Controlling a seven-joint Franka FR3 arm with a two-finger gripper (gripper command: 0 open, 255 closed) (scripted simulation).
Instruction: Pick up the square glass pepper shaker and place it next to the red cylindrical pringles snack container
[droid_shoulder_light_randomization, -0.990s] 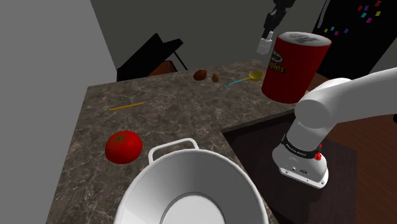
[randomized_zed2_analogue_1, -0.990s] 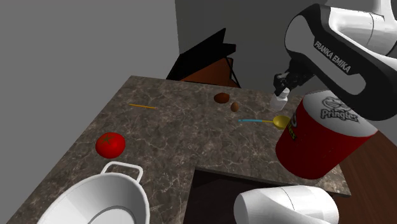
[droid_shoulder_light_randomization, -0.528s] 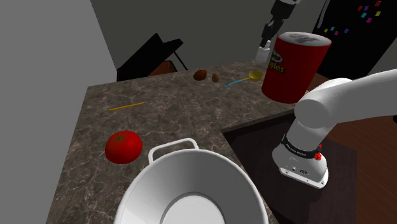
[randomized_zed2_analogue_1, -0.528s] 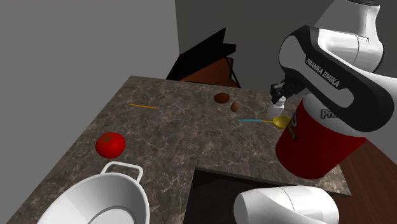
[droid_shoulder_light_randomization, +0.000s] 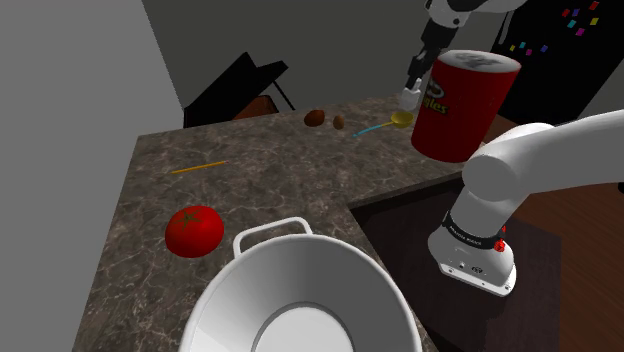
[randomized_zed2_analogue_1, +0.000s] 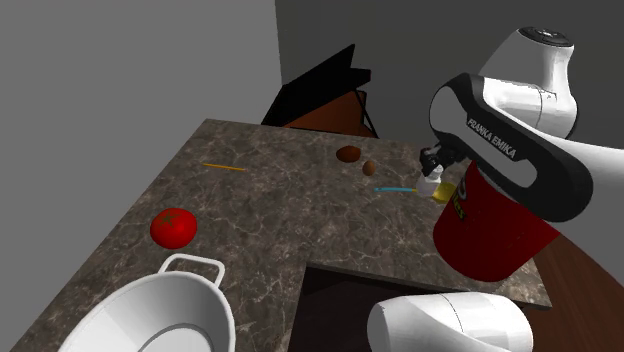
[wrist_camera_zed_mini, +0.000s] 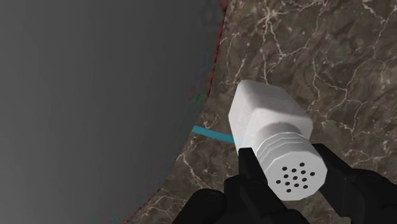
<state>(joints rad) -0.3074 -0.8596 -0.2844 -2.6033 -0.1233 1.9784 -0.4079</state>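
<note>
My black gripper (wrist_camera_zed_mini: 289, 175) is shut on the pepper shaker (wrist_camera_zed_mini: 273, 137), a white square-bodied shaker with a ridged, perforated cap. In the shoulder view the shaker (droid_shoulder_light_randomization: 409, 97) hangs low over the dark marble counter (droid_shoulder_light_randomization: 260, 180), right against the side of the large red Pringles can (droid_shoulder_light_randomization: 458, 105). The second exterior view shows the shaker (randomized_zed2_analogue_1: 429, 184) beside the can (randomized_zed2_analogue_1: 495, 235), over the yellow spoon's bowl. The can's wall looms grey along one side of the shaker in the wrist view.
A yellow spoon with a teal handle (droid_shoulder_light_randomization: 383, 125) lies just beneath the shaker. Two small brown lumps (droid_shoulder_light_randomization: 314, 118) sit farther back, a thin yellow stick (droid_shoulder_light_randomization: 198, 167) and a red tomato (droid_shoulder_light_randomization: 194, 230) lie toward the shoulder view's left, and a big white pot (droid_shoulder_light_randomization: 300, 300) stands in front.
The gripper has come down with the shaker, from above the can's rim level to close over the counter beside the can. Nothing else moved.
</note>
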